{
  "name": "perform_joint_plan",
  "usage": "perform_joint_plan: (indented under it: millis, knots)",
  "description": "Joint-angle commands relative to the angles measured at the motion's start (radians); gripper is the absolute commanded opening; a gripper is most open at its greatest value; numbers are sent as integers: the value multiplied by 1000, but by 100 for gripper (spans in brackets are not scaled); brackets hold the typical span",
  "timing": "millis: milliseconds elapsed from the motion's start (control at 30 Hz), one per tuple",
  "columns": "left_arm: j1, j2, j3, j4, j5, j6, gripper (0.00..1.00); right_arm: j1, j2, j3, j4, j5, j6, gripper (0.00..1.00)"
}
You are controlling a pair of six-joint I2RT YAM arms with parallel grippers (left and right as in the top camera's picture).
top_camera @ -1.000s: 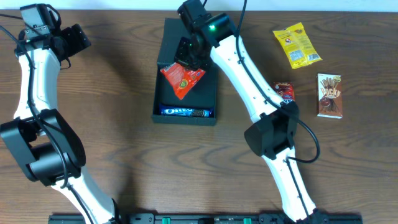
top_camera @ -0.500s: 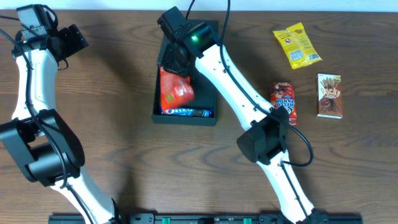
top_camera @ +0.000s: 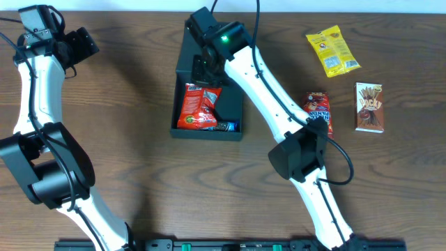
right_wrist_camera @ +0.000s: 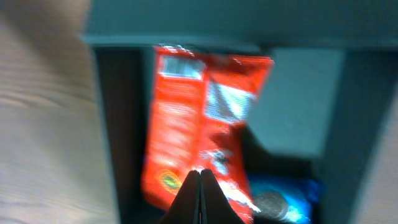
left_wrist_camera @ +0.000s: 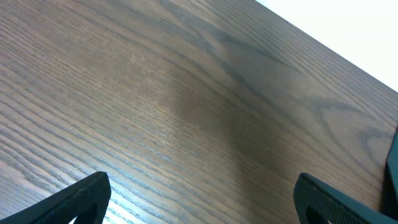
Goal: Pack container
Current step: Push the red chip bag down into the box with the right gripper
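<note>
**Red snack bag (top_camera: 198, 106) in the container, right tool closed and empty above it**

The container (top_camera: 206, 135) stands at the far middle of the desk (top_camera: 132, 160). The right tool (right_wrist_camera: 199, 177) has its fingers pressed together and holds nothing; the left tool (left_wrist_camera: 199, 205) is wide open, far to the left. The bag partly covers the Oreo packet (top_camera: 224, 127), so it may sit too high for the lid. The box walls are below the tool and clear of it. There is free room to the right, towards the Pocky box (top_camera: 368, 107).

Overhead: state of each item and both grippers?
container, lid open
red snack packet, lying inside container
Oreo pack, inside container, partly under red snack packet
yellow packet, on table
red box, on table
Pocky box, on table
left gripper, open, empty
right gripper, shut, empty
</note>
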Motion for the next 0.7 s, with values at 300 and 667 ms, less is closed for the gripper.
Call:
perform_joint_plan:
  millis: [300, 667]
  knots:
    - [5, 10, -6, 2, 3, -1, 95, 46, 63, -4, -90, -19, -378, 1]
    - [7, 10, -6, 5, 3, 0, 95, 76, 198, -5, -95, -98, -463, 2]
